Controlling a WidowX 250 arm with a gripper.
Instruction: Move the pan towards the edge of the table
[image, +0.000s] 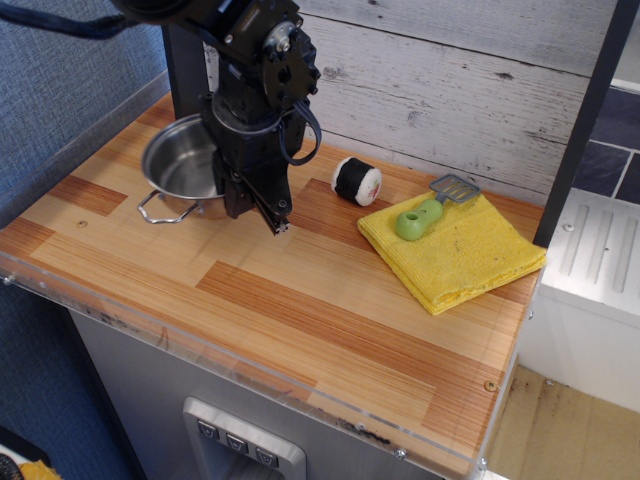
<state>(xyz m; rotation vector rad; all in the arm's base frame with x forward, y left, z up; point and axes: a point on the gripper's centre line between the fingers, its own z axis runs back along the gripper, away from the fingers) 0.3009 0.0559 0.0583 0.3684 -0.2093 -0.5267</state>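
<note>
The shiny steel pan (180, 165) is at the back left of the wood-plank table (330, 310), one wire loop handle (160, 208) pointing toward the front. My black gripper (252, 205) reaches down over the pan's right rim and is shut on it. The arm hides the pan's right side and its far handle. I cannot tell whether the pan rests on the table or hangs just above it.
A black and white roll (356, 180) lies right of the gripper. A folded yellow cloth (455, 255) with a green-handled spatula (420, 218) is at the right. A clear acrylic strip (250, 370) lines the front edge. A plank wall stands behind.
</note>
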